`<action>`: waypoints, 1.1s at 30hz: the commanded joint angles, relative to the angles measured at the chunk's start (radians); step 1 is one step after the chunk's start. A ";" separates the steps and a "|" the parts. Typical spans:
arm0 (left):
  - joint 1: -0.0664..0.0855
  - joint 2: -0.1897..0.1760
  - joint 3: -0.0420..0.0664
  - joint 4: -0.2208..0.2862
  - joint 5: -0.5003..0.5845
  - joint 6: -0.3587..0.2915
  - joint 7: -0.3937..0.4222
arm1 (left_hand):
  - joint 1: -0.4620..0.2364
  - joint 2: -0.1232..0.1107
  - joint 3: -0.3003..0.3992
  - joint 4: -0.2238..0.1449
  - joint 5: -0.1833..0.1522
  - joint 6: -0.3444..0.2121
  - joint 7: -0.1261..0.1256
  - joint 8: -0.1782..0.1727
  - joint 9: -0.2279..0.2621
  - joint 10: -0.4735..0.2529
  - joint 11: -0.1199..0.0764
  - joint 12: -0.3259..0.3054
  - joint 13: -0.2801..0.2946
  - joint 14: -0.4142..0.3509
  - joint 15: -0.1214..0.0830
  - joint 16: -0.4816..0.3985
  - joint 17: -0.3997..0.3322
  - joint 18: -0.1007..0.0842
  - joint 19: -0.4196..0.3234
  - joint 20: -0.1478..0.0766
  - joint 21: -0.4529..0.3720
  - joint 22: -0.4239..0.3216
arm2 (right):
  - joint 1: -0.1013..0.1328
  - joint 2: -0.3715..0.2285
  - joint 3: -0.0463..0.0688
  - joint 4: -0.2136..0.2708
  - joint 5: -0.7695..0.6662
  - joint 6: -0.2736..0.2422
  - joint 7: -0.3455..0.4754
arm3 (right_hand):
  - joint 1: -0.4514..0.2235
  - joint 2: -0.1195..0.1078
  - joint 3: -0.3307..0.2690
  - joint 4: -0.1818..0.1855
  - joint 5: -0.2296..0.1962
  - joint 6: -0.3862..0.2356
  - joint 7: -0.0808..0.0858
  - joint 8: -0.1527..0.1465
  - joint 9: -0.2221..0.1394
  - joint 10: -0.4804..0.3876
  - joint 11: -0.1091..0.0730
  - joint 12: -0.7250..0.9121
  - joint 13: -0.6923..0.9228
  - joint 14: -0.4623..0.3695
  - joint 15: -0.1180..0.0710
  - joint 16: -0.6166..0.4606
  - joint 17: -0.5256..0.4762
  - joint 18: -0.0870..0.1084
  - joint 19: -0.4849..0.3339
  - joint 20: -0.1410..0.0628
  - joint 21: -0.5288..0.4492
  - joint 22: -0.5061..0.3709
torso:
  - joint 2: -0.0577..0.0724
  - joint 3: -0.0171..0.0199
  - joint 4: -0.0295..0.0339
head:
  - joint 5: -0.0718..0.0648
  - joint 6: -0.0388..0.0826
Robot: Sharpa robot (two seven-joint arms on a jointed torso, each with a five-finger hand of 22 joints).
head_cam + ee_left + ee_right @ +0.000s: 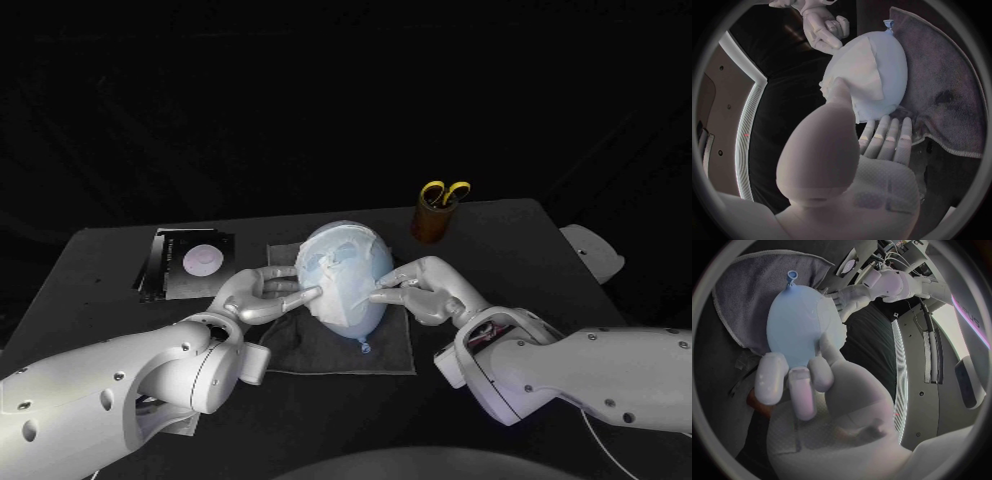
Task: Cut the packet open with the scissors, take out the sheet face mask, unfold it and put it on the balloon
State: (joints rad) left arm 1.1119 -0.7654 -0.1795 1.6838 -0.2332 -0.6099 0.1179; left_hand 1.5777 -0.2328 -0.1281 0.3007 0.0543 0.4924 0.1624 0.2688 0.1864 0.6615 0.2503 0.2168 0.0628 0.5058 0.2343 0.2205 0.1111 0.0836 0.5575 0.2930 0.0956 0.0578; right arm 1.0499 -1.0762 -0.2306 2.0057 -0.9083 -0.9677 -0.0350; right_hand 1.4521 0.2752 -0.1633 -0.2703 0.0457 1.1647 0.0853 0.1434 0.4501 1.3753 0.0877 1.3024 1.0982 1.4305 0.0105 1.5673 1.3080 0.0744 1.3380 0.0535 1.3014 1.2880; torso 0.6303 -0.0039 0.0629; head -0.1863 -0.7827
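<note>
Balloon (355,322): pale blue, lies on its side at the centre of the head view, knot end towards the lower edge of the frame, resting on the grey cloth (310,352).
Sheet face mask (339,268): white, unfolded, draped over the upper face of the balloon; it is wrinkled near the middle, and the balloon's lower tip shows bare below it.
Left hand (268,297): comes in from the lower left and clasps the balloon's left flank. In the left wrist view its thumb (839,89) presses on the mask's edge while the fingers (887,131) lie against the balloon's side low down by the cloth. Partly closed around the balloon.
Right hand (423,290): comes in from the lower right and reaches the right flank. In the right wrist view its thumb (833,349) rests on the mask and the fingers (802,390) are curled in towards the thumb. Nearly closed, pinching the mask's edge.
Packet (188,262): black with a pale round mark, flat on the table (87,290), left of centre, well apart from the cloth's far corner.
Scissors (444,190): yellow handles up, standing in a brown holder (431,224), right of centre above the balloon, untouched.
White object (594,250): at the table's right edge; what it is I cannot tell.
</note>
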 commanded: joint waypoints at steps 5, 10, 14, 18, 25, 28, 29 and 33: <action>0.000 0.004 0.000 0.003 -0.001 0.033 0.002 | -0.009 -0.002 -0.004 0.000 -0.001 0.004 0.125 -0.003 0.000 0.008 0.000 -0.006 0.001 0.000 -0.003 -0.005 -0.002 0.018 0.006 -0.002 -0.002 -0.001 | 0.000 -0.020 0.001 0.017 0.067 -0.020 0.012 | 0.020 0.007 0.040 -0.025 0.005 0.011 -0.012 0.014 0.015 0.196 -0.090 0.268 0.473 0.140 -0.070 0.003 0.263 0.006 0.008 -0.002 0.010 0.009 | 0.000 0.0004 -0.0007 | 0.000 -0.003; 0.000 0.004 0.000 0.002 -0.001 0.033 0.001 | -0.009 -0.002 -0.004 0.000 -0.001 0.004 0.125 -0.003 0.000 0.008 0.000 -0.006 0.001 0.000 -0.003 -0.005 -0.002 0.018 0.006 -0.002 -0.002 -0.001 | 0.001 -0.038 0.001 0.024 0.071 -0.019 0.007 | 0.021 0.006 0.047 -0.025 0.005 0.012 -0.012 0.015 0.017 0.196 -0.090 0.268 0.473 0.140 -0.070 0.003 0.263 0.005 0.009 -0.002 0.011 0.010 | 0.000 0.0003 -0.0009 | 0.000 -0.002; 0.000 0.005 0.000 -0.001 -0.001 0.033 0.001 | -0.010 -0.004 -0.006 0.000 -0.001 0.005 0.125 -0.003 0.000 0.008 -0.001 -0.008 0.001 0.000 -0.003 -0.007 -0.002 0.017 0.006 -0.002 -0.002 -0.001 | 0.002 -0.055 0.001 0.030 0.072 -0.019 0.005 | 0.021 0.005 0.048 -0.025 0.005 0.012 -0.012 0.015 0.017 0.196 -0.090 0.268 0.473 0.140 -0.070 0.003 0.263 0.005 0.010 -0.002 0.013 0.012 | 0.000 0.0005 -0.0008 | -0.001 0.000; 0.000 0.005 0.000 -0.002 -0.001 0.033 0.000 | -0.010 -0.004 -0.006 0.000 -0.001 0.005 0.125 -0.003 0.000 0.008 -0.001 -0.008 0.001 0.000 -0.003 -0.007 -0.002 0.017 0.006 -0.002 -0.002 -0.001 | 0.004 -0.070 0.001 0.035 0.073 -0.020 0.009 | 0.021 0.004 0.051 -0.025 0.005 0.012 -0.012 0.015 0.017 0.196 -0.090 0.268 0.473 0.140 -0.070 0.003 0.263 0.005 0.009 -0.002 0.012 0.012 | 0.000 0.0012 -0.0008 | -0.001 0.002; 0.000 0.006 0.000 -0.003 0.000 0.033 -0.001 | -0.011 -0.004 -0.006 0.000 -0.001 0.003 0.125 -0.004 -0.001 0.009 -0.001 -0.009 0.001 -0.003 -0.004 -0.009 -0.003 0.017 0.006 -0.002 -0.003 -0.001 | 0.008 -0.083 0.002 0.045 0.074 -0.019 0.018 | 0.021 0.003 0.054 -0.024 0.005 0.012 -0.012 0.015 0.018 0.196 -0.090 0.268 0.473 0.140 -0.070 0.003 0.263 0.005 0.010 -0.002 0.013 0.013 | 0.000 0.0018 -0.0010 | -0.002 0.005; 0.000 0.007 0.000 -0.004 0.000 0.033 -0.003 | -0.011 -0.004 -0.006 0.000 -0.001 0.003 0.125 -0.004 -0.001 0.009 -0.001 -0.009 0.001 -0.003 -0.004 -0.009 -0.003 0.017 0.006 -0.002 -0.003 -0.001 | 0.011 -0.091 0.002 0.050 0.080 -0.018 0.023 | 0.021 0.003 0.055 -0.024 0.005 0.012 -0.012 0.015 0.018 0.196 -0.090 0.268 0.473 0.140 -0.070 0.003 0.263 0.005 0.010 -0.002 0.013 0.013 | 0.000 0.0014 -0.0006 | -0.004 0.006; 0.000 0.007 0.000 -0.005 0.000 0.033 -0.003 | -0.011 -0.004 -0.006 0.000 -0.001 0.003 0.125 -0.004 -0.001 0.009 -0.001 -0.009 0.001 -0.003 -0.004 -0.009 -0.003 0.017 0.006 -0.002 -0.003 -0.001 | 0.012 -0.092 0.002 0.051 0.081 -0.018 0.024 | 0.021 0.003 0.055 -0.024 0.005 0.012 -0.012 0.015 0.018 0.196 -0.090 0.268 0.473 0.140 -0.070 0.003 0.263 0.005 0.010 -0.002 0.013 0.013 | 0.000 0.0013 -0.0006 | -0.004 0.007; 0.000 0.008 0.000 -0.007 0.000 0.032 -0.004 | -0.011 -0.004 -0.006 0.000 -0.001 0.003 0.124 -0.005 -0.001 0.008 -0.001 -0.010 0.001 -0.003 -0.004 -0.010 -0.003 0.017 0.006 -0.002 -0.003 -0.001 | 0.017 -0.103 0.002 0.053 0.083 -0.017 0.026 | 0.021 0.001 0.058 -0.025 0.005 0.012 -0.012 0.015 0.019 0.196 -0.090 0.268 0.473 0.140 -0.070 0.003 0.263 0.005 0.011 -0.002 0.014 0.014 | 0.000 0.0004 0.0004 | -0.005 0.008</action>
State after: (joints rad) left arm 1.1124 -0.7614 -0.1789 1.6759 -0.2340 -0.6001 0.1190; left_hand 1.5735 -0.2371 -0.1281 0.3007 0.0543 0.4926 0.1624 0.2688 0.1868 0.6615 0.2502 0.2120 0.0630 0.5058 0.2342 0.2166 0.1087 0.0838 0.5575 0.2930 0.0956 0.0582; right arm 1.0656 -1.1754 -0.2290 2.0580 -0.8287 -0.9657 -0.0241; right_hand 1.4571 0.2703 -0.1510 -0.2581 0.0473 1.1633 0.0863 0.1434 0.4501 1.3751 0.0876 1.3024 1.0848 1.4305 0.0106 1.5673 1.3081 0.0607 1.3394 0.0520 1.3107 1.2993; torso 0.6301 -0.0025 0.0623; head -0.1905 -0.7761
